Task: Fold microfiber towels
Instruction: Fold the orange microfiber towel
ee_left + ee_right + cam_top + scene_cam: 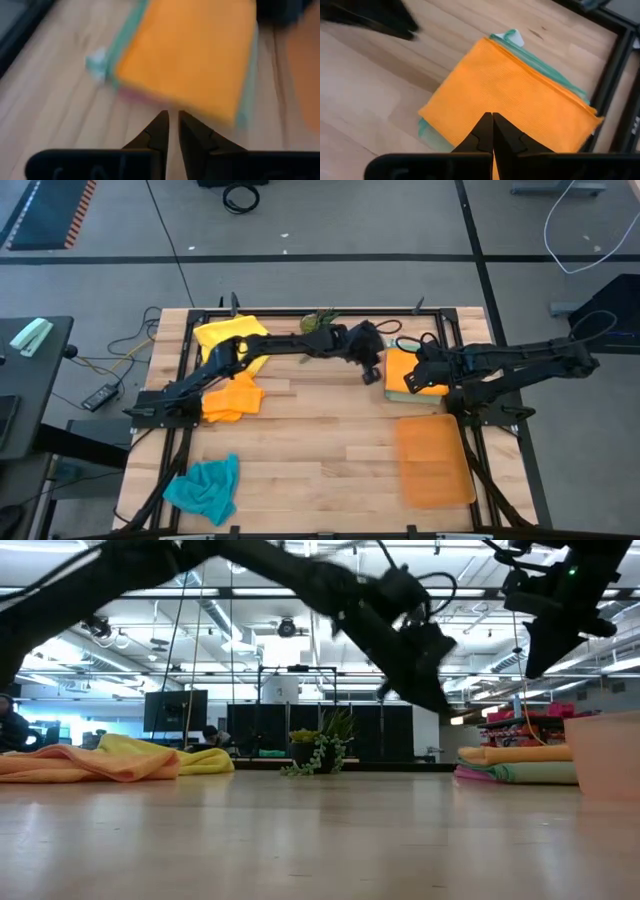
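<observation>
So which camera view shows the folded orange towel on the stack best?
The right wrist view: the folded orange towel shows almost whole and sharp, teal edges beneath. The left wrist view blurs it, the high view partly hides it behind the right gripper, and the low view shows only its edge.

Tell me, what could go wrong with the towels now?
The right gripper hangs shut just above the folded orange towel on the stack; if it dips, it could rumple the neat fold. The left gripper is beside that same stack, so the two arms might bump. A teal towel lies near the table's front edge and could slip off if nudged.
</observation>
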Controlling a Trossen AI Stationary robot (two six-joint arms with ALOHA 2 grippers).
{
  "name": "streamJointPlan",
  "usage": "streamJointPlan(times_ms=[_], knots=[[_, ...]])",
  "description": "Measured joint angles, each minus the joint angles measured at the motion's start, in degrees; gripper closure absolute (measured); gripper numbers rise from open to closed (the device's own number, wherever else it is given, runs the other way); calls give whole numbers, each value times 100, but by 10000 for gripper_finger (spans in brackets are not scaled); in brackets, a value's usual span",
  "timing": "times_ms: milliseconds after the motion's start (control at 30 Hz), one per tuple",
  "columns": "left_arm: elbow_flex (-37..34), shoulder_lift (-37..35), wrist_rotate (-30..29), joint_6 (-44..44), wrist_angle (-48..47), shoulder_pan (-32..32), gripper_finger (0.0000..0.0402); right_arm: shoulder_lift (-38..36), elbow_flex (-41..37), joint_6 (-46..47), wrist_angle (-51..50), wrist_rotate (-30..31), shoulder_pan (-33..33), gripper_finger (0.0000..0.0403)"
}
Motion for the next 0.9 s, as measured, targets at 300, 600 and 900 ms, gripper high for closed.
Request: streamJointPlan(times_ms=[300,600,900], knots=[[0,-1378,-125,324,-3308,-111,348,9,2,-427,869,117,321,394],[-6,-2403,-913,-56,-5193,-871,363,240,-7,-1160,2566,441,919,393],[-7,-3286,-2633,-1117,-6225,-2086,359,1153,-315,-1849,4531,483,1428,393]])
